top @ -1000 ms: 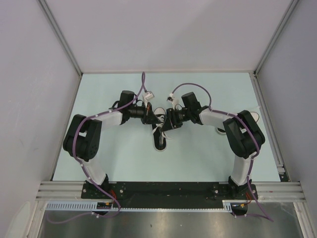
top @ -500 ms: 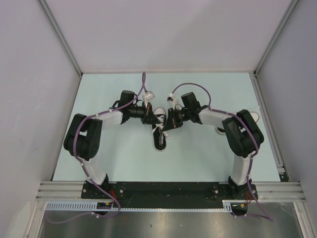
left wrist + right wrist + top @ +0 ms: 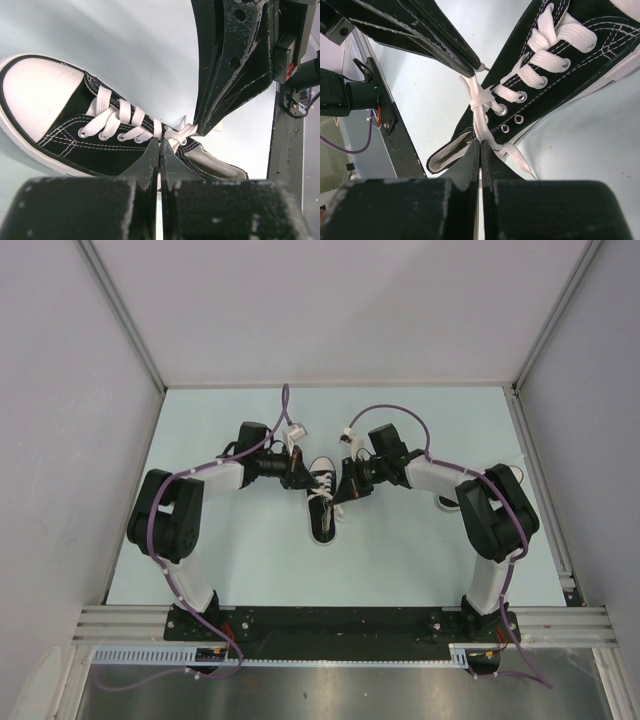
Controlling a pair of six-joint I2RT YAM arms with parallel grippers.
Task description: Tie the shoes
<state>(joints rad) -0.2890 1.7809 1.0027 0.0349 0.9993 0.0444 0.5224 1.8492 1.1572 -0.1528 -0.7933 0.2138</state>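
Since the earlier frames the two arms have drawn apart: the left end effector point(image 3: 297, 478) has shifted left and the right end effector point(image 3: 344, 490) has shifted right, so more of the shoe point(image 3: 322, 505) is exposed between them in the top view. The shoe lies sole-down near the centre of the counter point(image 3: 220, 560), with the toe pointing away from the arm bases and the heel opening toward them. The left end effector is fully closed. In the right wrist view, the left end effector point(image 3: 474, 67) pinches one strand of the laces point(image 3: 481, 100), and this strand runs taut from the crossing above the top eyelets up to its tip. The right end effector point(image 3: 480, 146) is also fully closed, having narrowed from a wider setting a second ago. It grips a second strand, which enters between its fingers beside the heel opening. In the left wrist view, the left end effector point(image 3: 160, 146) pinches the laces near the top eyelets, and the right end effector point(image 3: 204, 129) meets the laces point(image 3: 176, 135) at the top eyelets. The lower lace rows lie threaded flat across the tongue
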